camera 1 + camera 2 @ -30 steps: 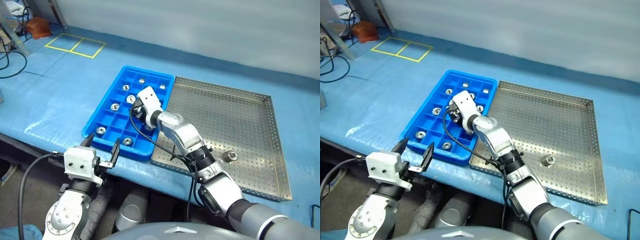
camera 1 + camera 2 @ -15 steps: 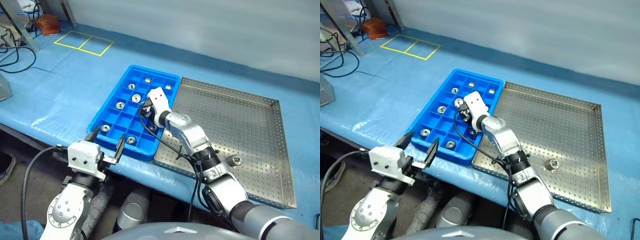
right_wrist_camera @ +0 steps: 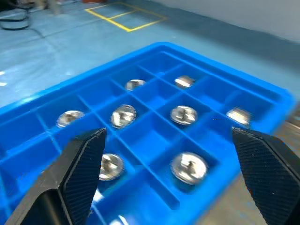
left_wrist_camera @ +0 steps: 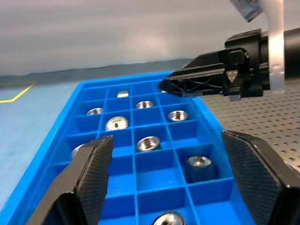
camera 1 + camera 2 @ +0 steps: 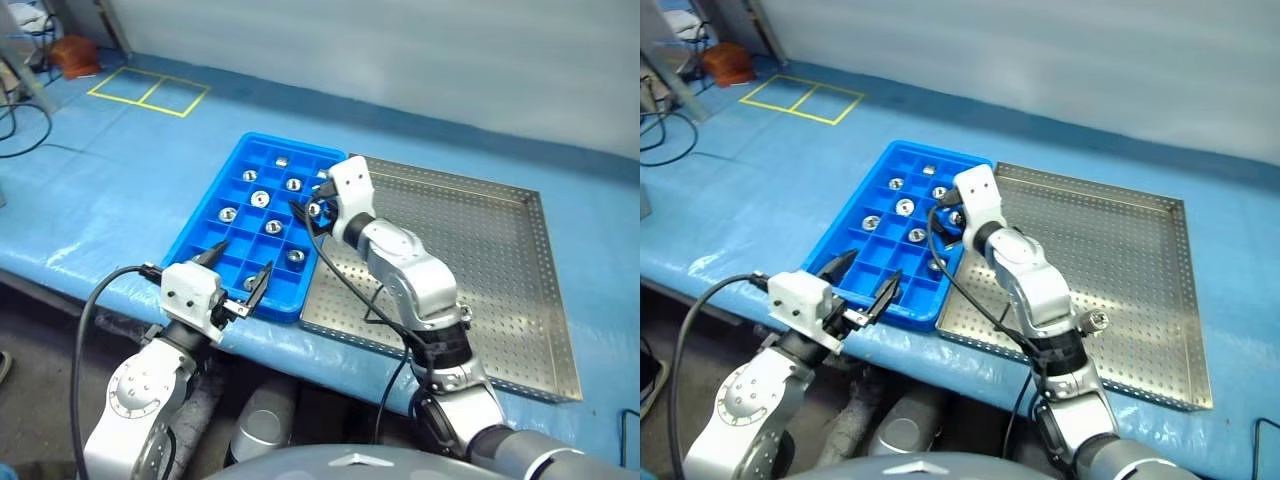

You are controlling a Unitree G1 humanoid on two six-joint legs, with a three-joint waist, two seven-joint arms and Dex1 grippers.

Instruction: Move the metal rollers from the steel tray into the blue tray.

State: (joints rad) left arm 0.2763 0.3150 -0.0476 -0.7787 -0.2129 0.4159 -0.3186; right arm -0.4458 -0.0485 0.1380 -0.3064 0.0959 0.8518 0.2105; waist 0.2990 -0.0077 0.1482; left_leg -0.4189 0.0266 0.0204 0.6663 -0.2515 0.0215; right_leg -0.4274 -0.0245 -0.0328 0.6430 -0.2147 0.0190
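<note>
The right gripper (image 3: pixel 164 154) has its 2 black fingers spread wide with nothing between them, hanging over the blue tray (image 5: pixel 215 215) near the edge that meets the steel tray (image 5: pixel 500 260). The left gripper (image 5: pixel 238 276) is also spread apart and empty, held at the near end of the blue tray, its fingers (image 4: pixel 86 173) framing the compartments in the left wrist view.

The metal rollers (image 4: pixel 148 143) sit singly in separate square compartments of the blue tray, most with the central hole facing up. From the head camera, 1 more roller (image 5: pixel 1098 320) lies on the perforated floor of the steel tray, close to the right forearm and well apart from the blue tray.

The 2 trays lie side by side, long edges touching or nearly so, on a table covered with a blue sheet (image 5: pixel 110 190). The sheet is slightly wrinkled and glossy in places. Beyond the trays, a yellow taped rectangle (image 5: pixel 150 92), split into 2 boxes, marks the sheet. A pale grey wall (image 5: pixel 400 50) rises behind the table. Black cables (image 5: pixel 15 125) trail at the far left edge.
</note>
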